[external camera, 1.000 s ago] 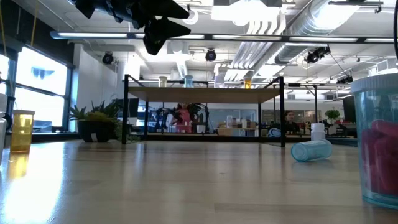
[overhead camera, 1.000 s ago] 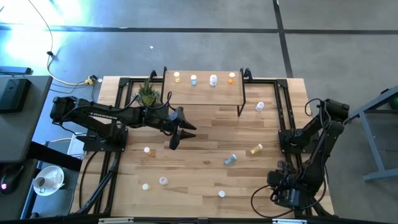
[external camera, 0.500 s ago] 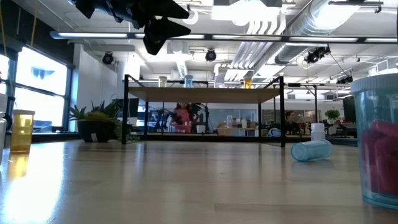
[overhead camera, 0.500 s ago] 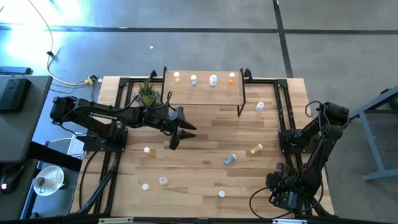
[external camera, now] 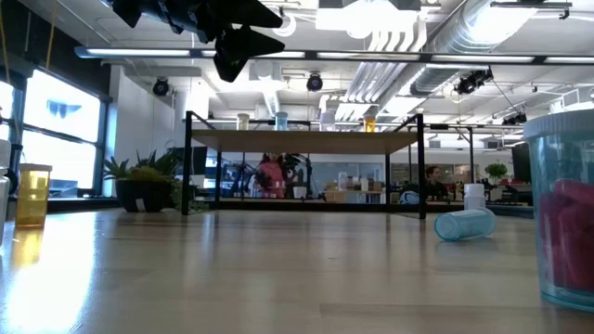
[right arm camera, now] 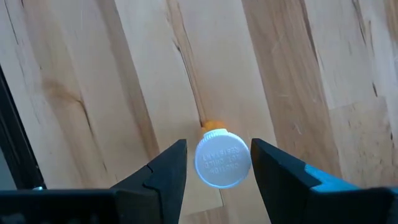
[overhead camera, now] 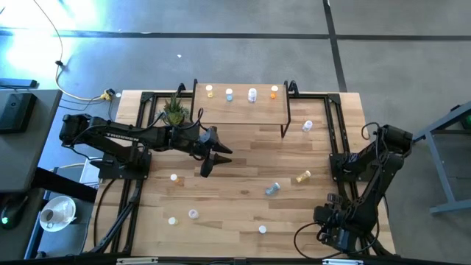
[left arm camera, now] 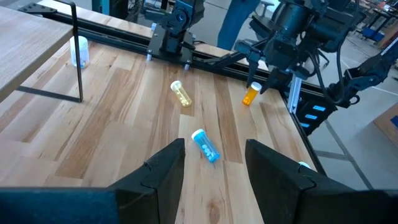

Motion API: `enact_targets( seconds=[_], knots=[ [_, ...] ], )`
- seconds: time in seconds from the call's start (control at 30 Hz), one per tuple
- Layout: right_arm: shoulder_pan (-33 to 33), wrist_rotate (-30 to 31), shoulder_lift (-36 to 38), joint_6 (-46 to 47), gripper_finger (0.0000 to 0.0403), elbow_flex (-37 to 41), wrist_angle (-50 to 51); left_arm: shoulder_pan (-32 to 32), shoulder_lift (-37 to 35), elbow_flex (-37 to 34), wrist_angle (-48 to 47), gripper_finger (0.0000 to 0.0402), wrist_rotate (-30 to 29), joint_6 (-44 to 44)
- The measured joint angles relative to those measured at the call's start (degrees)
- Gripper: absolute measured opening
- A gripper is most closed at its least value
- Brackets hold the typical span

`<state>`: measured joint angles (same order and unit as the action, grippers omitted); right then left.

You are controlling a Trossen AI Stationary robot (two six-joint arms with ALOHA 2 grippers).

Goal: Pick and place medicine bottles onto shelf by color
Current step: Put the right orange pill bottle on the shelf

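Observation:
The shelf [overhead camera: 239,108] stands at the table's far edge with a yellow, a blue, a white and an orange bottle along its back. My left gripper [overhead camera: 208,160] hovers open and empty over the table's middle. A blue bottle [left arm camera: 205,145] and a yellow bottle [left arm camera: 181,93] lie on their sides beyond it. My right gripper [right arm camera: 217,158] is open near the table's right near corner and points down. Its fingers stand on either side of the white cap [right arm camera: 222,159] of an upright orange bottle [left arm camera: 250,94]. I cannot tell whether they touch it.
A potted plant [overhead camera: 174,111] stands left of the shelf. A white bottle [overhead camera: 307,126] stands by the shelf's right leg. Several small bottles [overhead camera: 193,214] stand scattered toward the near edge. A teal bottle [external camera: 566,213] looms close to the low camera.
My right arm has shifted a little toward the table's near edge, its elbow sinking slightly. My left arm and the bottles have kept still.

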<state>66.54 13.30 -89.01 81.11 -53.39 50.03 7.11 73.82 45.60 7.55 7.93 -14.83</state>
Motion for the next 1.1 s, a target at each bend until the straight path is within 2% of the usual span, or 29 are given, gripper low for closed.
enact_targets(
  seconds=[0.37,0.7,0.93,1.1],
  knots=[
    [0.0,0.13,0.02,1.25,0.0167,0.0,1.16,0.0,0.0,0.0,0.0,0.0158,-0.01,-0.02],
    [0.0,0.38,0.13,2.66,0.0089,0.0,1.08,0.0,0.0,0.0,0.0,0.0158,-0.01,-0.02],
    [-2.11,3.21,0.11,2.91,0.0109,-1.42,0.04,0.0,0.0,0.0,-0.02,0.0158,0.02,-2.82],
    [-6.03,3.29,0.11,1.65,0.0103,-3.62,0.41,0.01,0.0,0.0,-1.9,0.0158,0.02,-2.02]
  ],
)
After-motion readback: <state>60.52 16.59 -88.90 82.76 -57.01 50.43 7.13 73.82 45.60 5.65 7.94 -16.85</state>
